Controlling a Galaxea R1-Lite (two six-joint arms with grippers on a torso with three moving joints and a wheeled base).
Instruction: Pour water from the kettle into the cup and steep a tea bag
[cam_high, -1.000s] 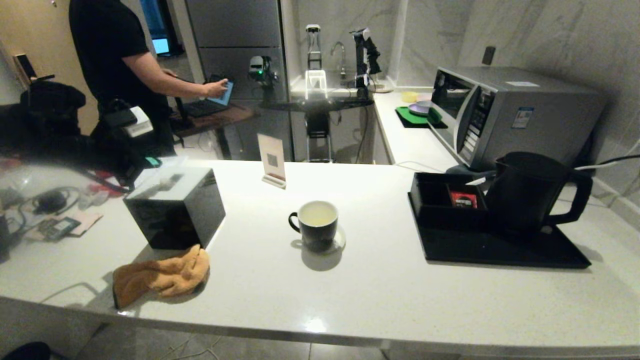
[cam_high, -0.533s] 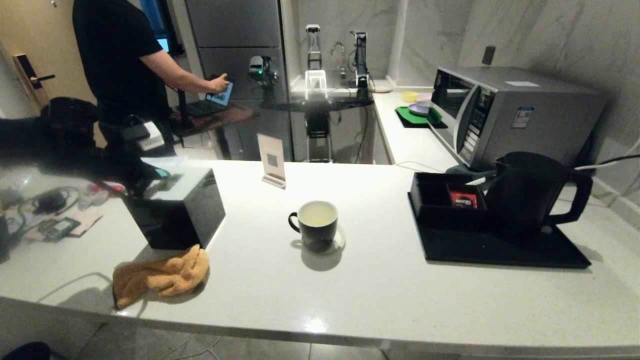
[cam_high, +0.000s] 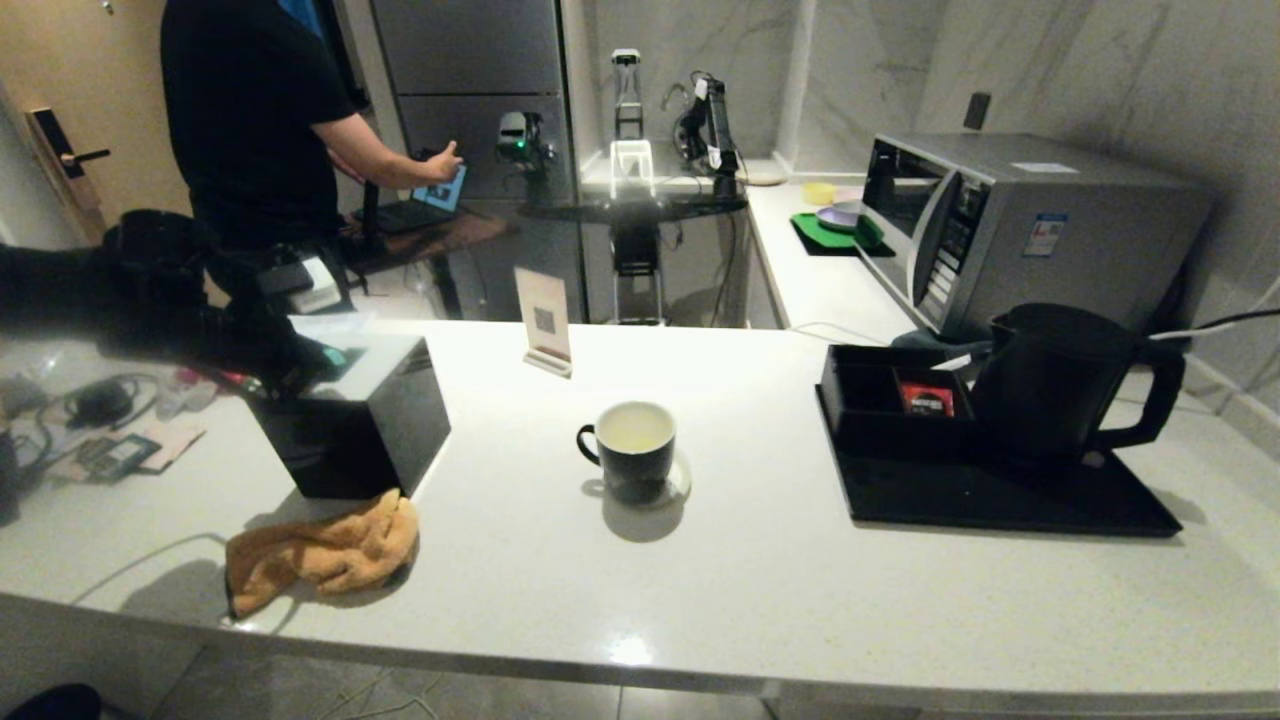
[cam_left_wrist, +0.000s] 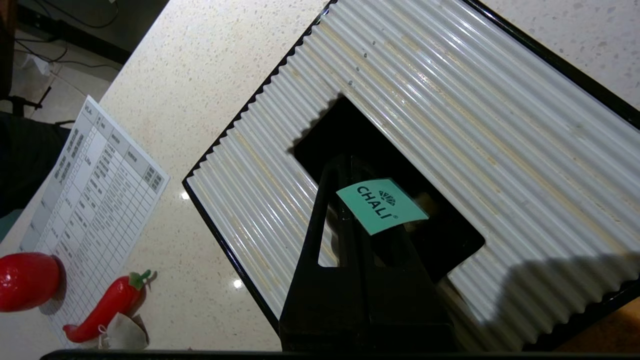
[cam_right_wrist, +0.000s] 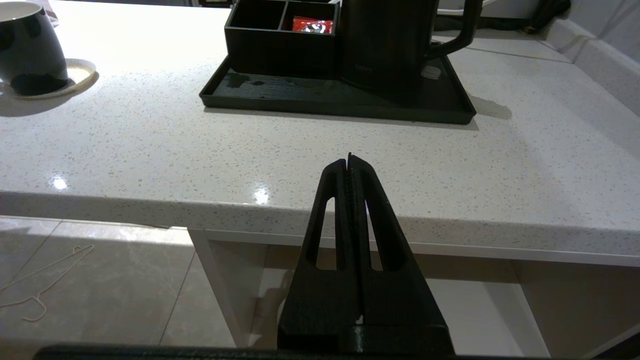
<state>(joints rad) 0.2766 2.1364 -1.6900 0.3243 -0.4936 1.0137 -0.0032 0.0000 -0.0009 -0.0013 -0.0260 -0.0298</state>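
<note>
The cup (cam_high: 628, 450), black outside and white inside, stands on a coaster mid-counter with pale water (cam_high: 634, 428) in it. At the right, the tall black kettle (cam_high: 1060, 385) sits upright on a black tray (cam_high: 1000, 500); it also shows in the right wrist view as the kettle (cam_right_wrist: 385, 45). My left gripper (cam_left_wrist: 345, 162) is shut on a teal "CHALI" tea bag tag (cam_left_wrist: 382, 205) over the dark opening of a ribbed-top black box (cam_left_wrist: 450, 100). In the head view that left gripper (cam_high: 318, 365) hangs over the box (cam_high: 350, 415). The bag itself is hidden. My right gripper (cam_right_wrist: 349, 157) is shut and empty, low before the counter's front edge.
A compartment box holding a red sachet (cam_high: 927, 398) stands on the tray. An orange cloth (cam_high: 320, 555) lies before the black box, and a sign card (cam_high: 543, 320) stands behind the cup. A microwave (cam_high: 1020, 225) is at the back right. Toy peppers (cam_left_wrist: 107, 305) and a paper sheet (cam_left_wrist: 95, 200) lie left of the box. A person (cam_high: 260, 130) stands beyond the counter.
My left arm has moved down, carrying the teal tag closer to the black box's top. The person behind has shifted. Cup, kettle and right arm are unmoved.
</note>
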